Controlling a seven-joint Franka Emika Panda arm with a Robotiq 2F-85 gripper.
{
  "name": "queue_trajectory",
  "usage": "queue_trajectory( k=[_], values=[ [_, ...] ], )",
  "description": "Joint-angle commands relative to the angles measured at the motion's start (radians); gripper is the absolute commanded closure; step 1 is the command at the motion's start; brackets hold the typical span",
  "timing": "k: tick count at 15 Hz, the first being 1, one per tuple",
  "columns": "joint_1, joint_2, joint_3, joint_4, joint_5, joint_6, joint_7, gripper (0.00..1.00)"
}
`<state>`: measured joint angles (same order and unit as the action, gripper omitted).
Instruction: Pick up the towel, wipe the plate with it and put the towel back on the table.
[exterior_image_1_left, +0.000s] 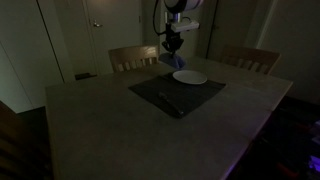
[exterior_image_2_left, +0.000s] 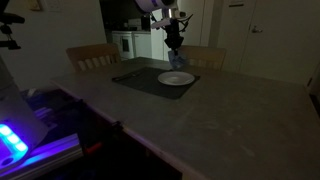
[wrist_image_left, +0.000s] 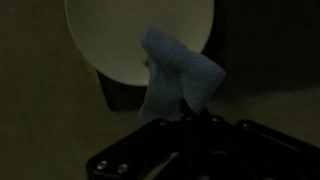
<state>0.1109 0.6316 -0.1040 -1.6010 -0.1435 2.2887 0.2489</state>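
Tool (wrist_image_left: 190, 112) clamped on the towel (wrist_image_left: 175, 75) above the plate (wrist_image_left: 110, 40) and dark mat (exterior_image_1_left: 200, 92) (pale table (exterior_image_1_left: 100, 130), dim room (exterior_image_1_left: 60, 30)).

I worked in a dim home dining room: wooden chairs (exterior_image_1_left: 133, 57) stood round the table (exterior_image_1_left: 100, 120), a door (exterior_image_1_left: 100, 30) behind, white kitchen units (exterior_image_2_left: 125, 43) beyond.

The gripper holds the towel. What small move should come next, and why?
Probably lower the gripper: shut on the towel, it hangs over the white plate, seemingly without touching it, so wiping cannot start.
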Motion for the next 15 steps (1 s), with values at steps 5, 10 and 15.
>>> queue_trajectory(
  k=[5, 10, 15],
  values=[
    [0.037, 0.052, 0.054, 0.177, -0.039, -0.034, -0.092, 0.98],
    [0.056, 0.131, 0.103, 0.291, -0.025, -0.046, -0.161, 0.98],
    [0.071, 0.202, 0.163, 0.366, 0.009, -0.087, -0.226, 0.98]
  ],
)
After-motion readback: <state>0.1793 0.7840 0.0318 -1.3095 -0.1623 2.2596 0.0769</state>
